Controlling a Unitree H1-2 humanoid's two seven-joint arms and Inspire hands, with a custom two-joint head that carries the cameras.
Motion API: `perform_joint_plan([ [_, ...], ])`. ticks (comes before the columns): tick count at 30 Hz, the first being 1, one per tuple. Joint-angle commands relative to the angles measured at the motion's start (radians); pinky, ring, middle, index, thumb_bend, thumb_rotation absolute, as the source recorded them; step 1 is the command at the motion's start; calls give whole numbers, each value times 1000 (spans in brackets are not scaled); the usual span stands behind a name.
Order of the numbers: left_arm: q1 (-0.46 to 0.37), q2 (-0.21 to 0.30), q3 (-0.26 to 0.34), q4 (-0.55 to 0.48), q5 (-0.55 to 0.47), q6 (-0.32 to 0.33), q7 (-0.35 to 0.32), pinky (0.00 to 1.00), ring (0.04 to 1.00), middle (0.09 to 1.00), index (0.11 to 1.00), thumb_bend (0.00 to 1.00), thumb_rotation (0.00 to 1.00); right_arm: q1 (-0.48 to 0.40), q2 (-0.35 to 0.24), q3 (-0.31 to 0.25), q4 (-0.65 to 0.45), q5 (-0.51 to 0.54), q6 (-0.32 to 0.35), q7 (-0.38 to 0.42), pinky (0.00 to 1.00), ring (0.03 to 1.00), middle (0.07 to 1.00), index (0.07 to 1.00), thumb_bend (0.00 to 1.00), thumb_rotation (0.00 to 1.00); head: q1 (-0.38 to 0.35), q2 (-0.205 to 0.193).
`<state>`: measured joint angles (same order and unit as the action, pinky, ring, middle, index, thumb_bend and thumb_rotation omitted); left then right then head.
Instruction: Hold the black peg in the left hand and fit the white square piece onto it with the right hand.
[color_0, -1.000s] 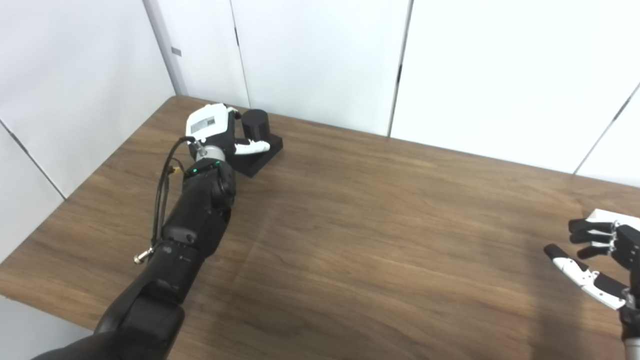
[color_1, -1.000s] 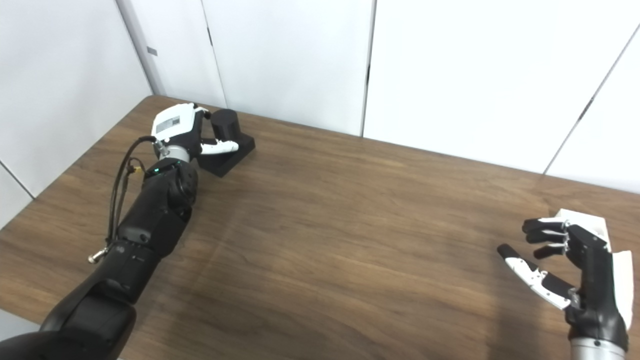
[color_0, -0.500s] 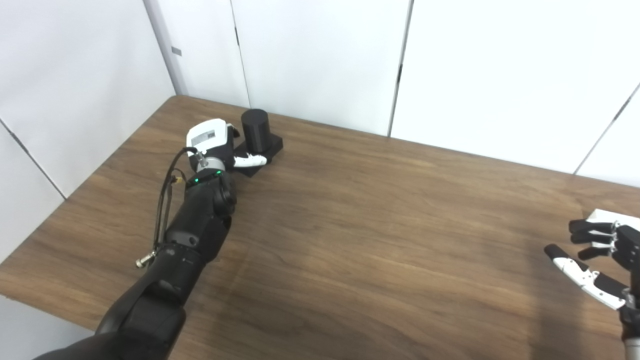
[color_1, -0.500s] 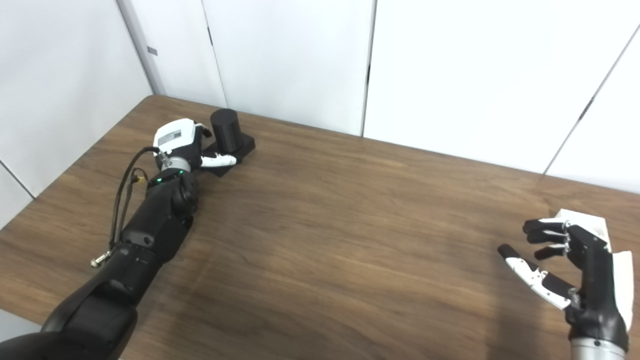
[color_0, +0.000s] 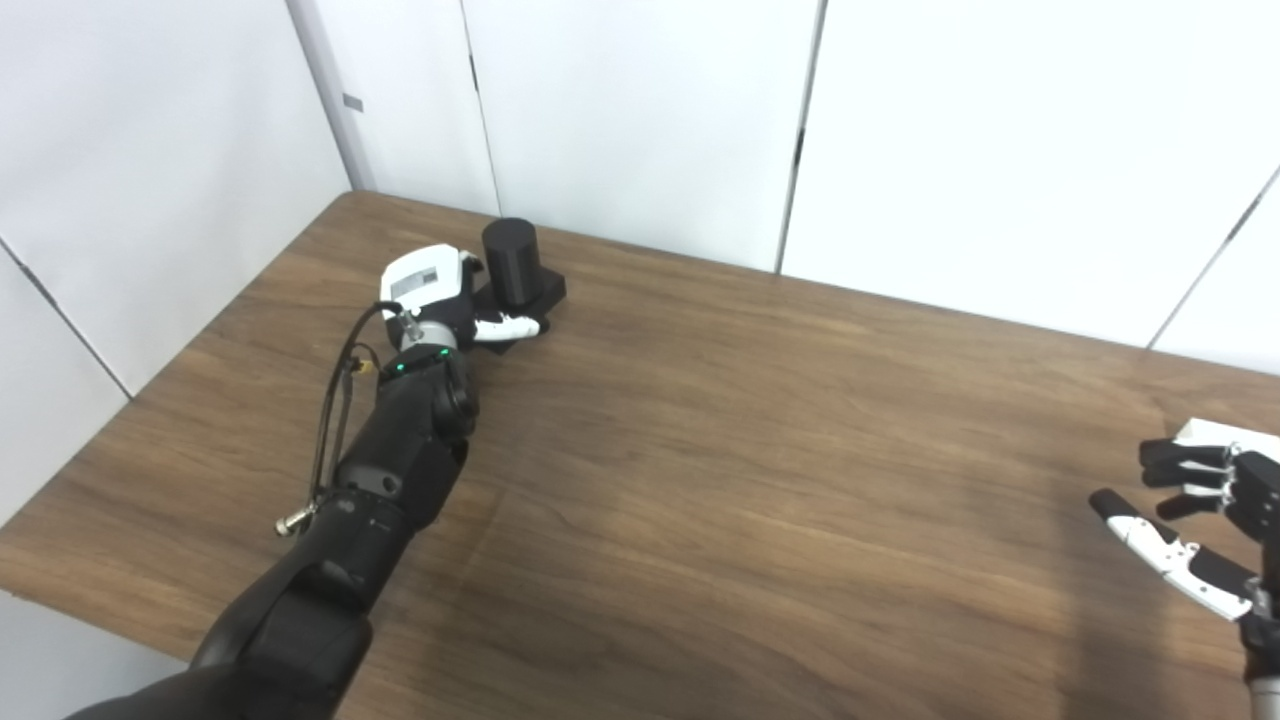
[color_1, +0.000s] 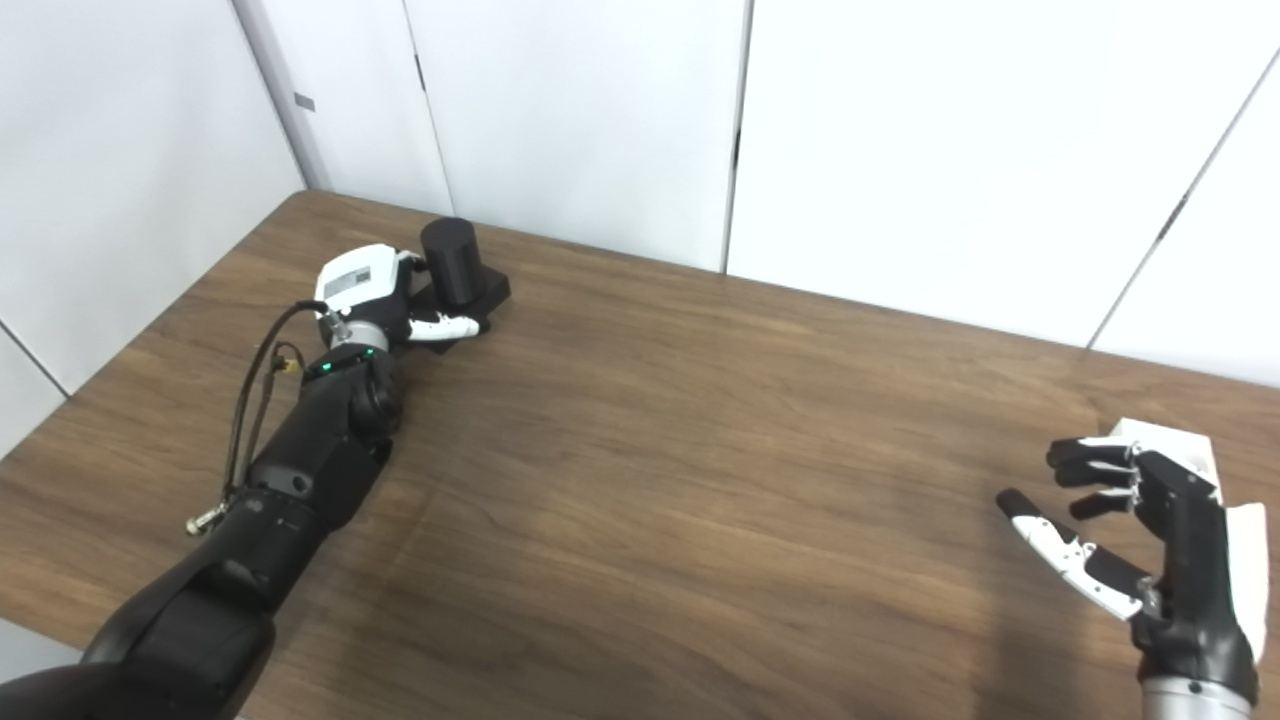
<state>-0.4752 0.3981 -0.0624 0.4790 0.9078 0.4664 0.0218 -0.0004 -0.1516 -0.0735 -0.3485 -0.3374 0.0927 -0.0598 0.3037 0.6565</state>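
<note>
Bench (color_0: 700, 480) carried both parts, well apart; nothing yet mated. Left hand (color_0: 440, 300) at 10 o'clock was still open about the base of the black peg (color_0: 512, 262), not visibly lifted; right hand (color_1: 1140, 540) at 4 o'clock hung spread, empty, just before the white square piece (color_1: 1185, 445).

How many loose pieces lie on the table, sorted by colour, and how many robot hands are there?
Black pieces: 1, the black peg on its base, by the left robot hand
White pieces: 1, the white square piece behind the right robot hand
Robot hands: 2
Total: 4
</note>
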Motion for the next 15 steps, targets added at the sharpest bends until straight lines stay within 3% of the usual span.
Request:
perform_joint_plan([
  [1,-42,33,-3,-11,5,3,6,795,961,921,751,859,457,-22,-6,-10,-35,2,-16,-9,418,547,606,489,493,114,1,0],
  [7,-38,50,-21,-23,-38,1,-13,795,953,897,665,844,351,-24,-6,-14,-33,5,-15,-8,416,545,603,489,494,115,3,5],
  [11,-27,64,-31,-49,-83,-1,-39,735,924,869,591,806,277,-25,-5,-15,-29,5,-15,-10,418,546,605,489,494,115,3,5],
  [15,-24,72,-41,-43,-100,0,-42,706,900,848,576,803,254,-26,-4,-15,-30,2,-13,-11,416,547,606,489,494,115,3,9],
])
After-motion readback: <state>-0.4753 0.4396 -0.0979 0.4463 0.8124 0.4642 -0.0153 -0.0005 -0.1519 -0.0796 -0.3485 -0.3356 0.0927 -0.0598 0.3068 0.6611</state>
